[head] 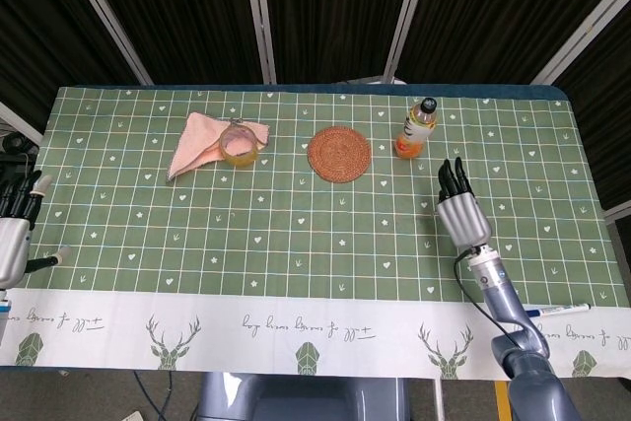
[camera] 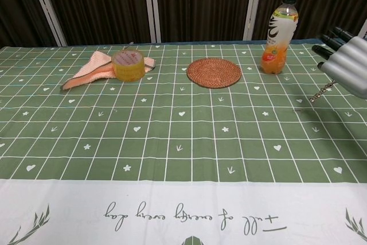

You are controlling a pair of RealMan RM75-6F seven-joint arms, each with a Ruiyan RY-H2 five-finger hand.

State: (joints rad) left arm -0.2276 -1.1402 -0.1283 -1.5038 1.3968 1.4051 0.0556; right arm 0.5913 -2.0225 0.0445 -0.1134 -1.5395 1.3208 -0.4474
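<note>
**Right hand holding a chain near the drink bottle**

Dark curtains with pale vertical rails are standing behind a table (head: 99,283) that is wearing a green checked cloth with a white deer-printed border along its near edge.

Seen from the head camera, the right hand (head: 461,206) is hovering over the right part of the cloth with its fingers (head: 453,178) stretched out and slightly apart, holding a thin chain and pointing toward 12 o'clock. In the chest view the same hand (camera: 346,57) is entering from the right edge, raised above the cloth and casting a shadow on it.

At about 11 o'clock from that hand, near but not touching, a drink bottle (head: 416,129) with orange liquid, a pale label and a dark cap is standing upright; the chest view shows it (camera: 277,34) close to the far edge of the table. Just beside the bottle, at its 9 o'clock, a round woven coaster (head: 338,153) is lying flat. Further toward 9 o'clock, a yellow roll of tape (head: 239,144) is sitting on the edge of a pink cloth (head: 197,141).

At the far left border of the head view, the left hand (head: 14,231) is waiting beside the table edge, well apart from everything, fingers extended and empty.

A pen (head: 558,310) is lying on the white border at about 4 o'clock from the right hand.
</note>
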